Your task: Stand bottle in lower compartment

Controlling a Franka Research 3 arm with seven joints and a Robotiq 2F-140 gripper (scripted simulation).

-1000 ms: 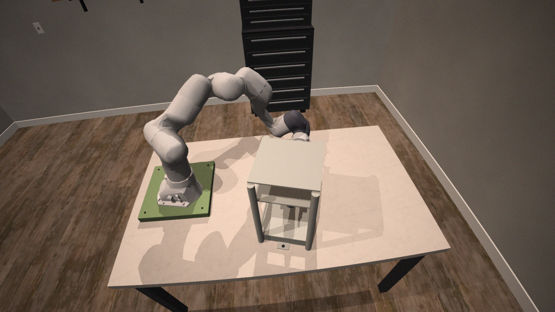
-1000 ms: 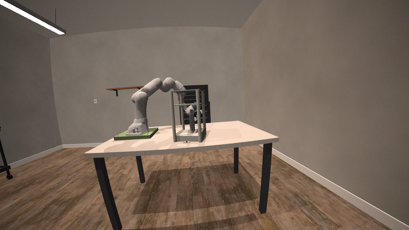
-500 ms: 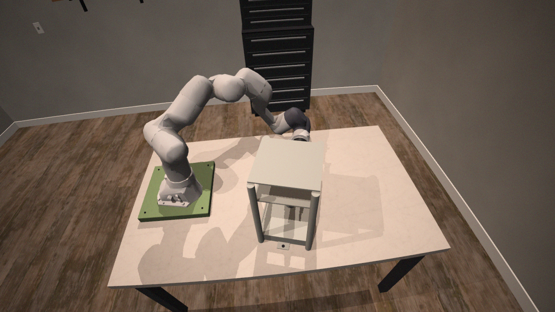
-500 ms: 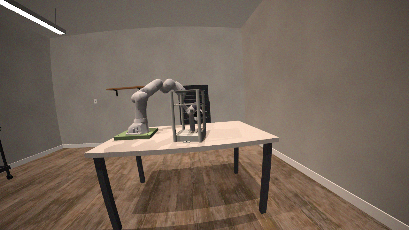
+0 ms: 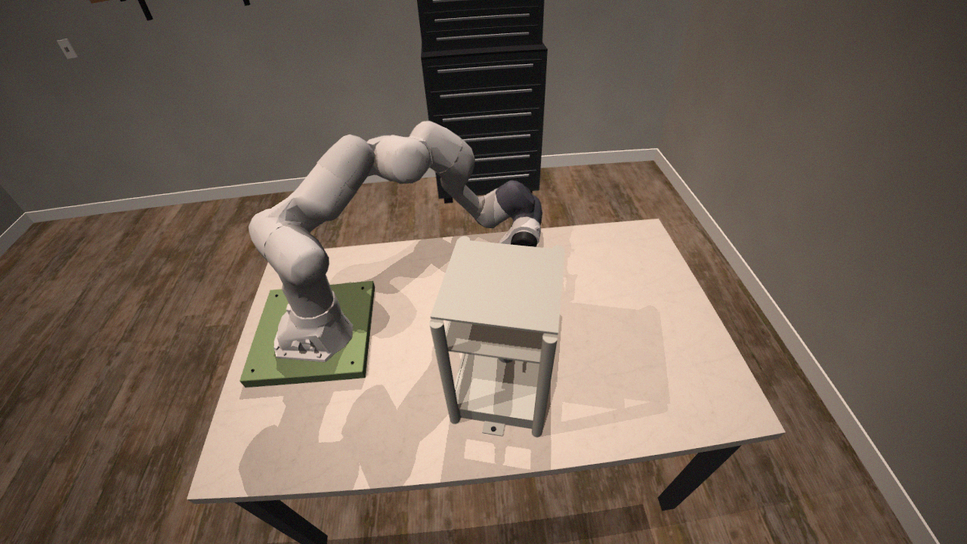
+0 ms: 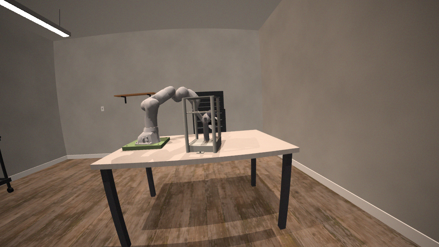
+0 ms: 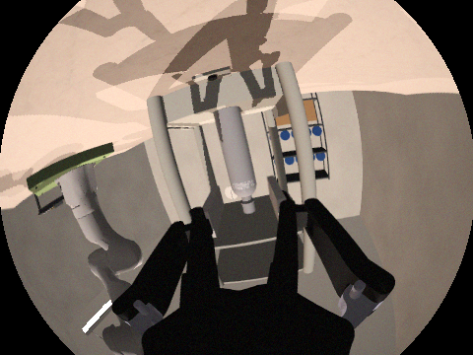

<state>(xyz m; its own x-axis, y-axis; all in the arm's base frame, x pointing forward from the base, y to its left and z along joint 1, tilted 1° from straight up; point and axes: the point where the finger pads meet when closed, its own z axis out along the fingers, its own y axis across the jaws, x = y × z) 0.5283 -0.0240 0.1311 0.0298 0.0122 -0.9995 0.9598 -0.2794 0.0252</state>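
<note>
The grey bottle [image 6: 206, 132] stands cap up on the floor of the lower compartment of the shelving unit [image 6: 201, 124]. In the wrist view the bottle [image 7: 236, 152] shows between the unit's posts, with its cap near my fingertips. My gripper [image 7: 244, 191] is partly open. Its dark fingers stand to either side of the cap and do not touch it. In the exterior view the gripper [image 6: 211, 120] is at the unit's side that faces the arm, level with the bottle's top. In the top view the unit's top shelf [image 5: 498, 286] hides most of the bottle and the gripper.
The unit's four posts and its middle shelf stand in front of the gripper. The arm's green base plate [image 5: 310, 333] lies left of the unit. A black drawer cabinet [image 5: 483, 94] stands behind the table. A small tag [image 5: 494, 428] lies on the table by the unit.
</note>
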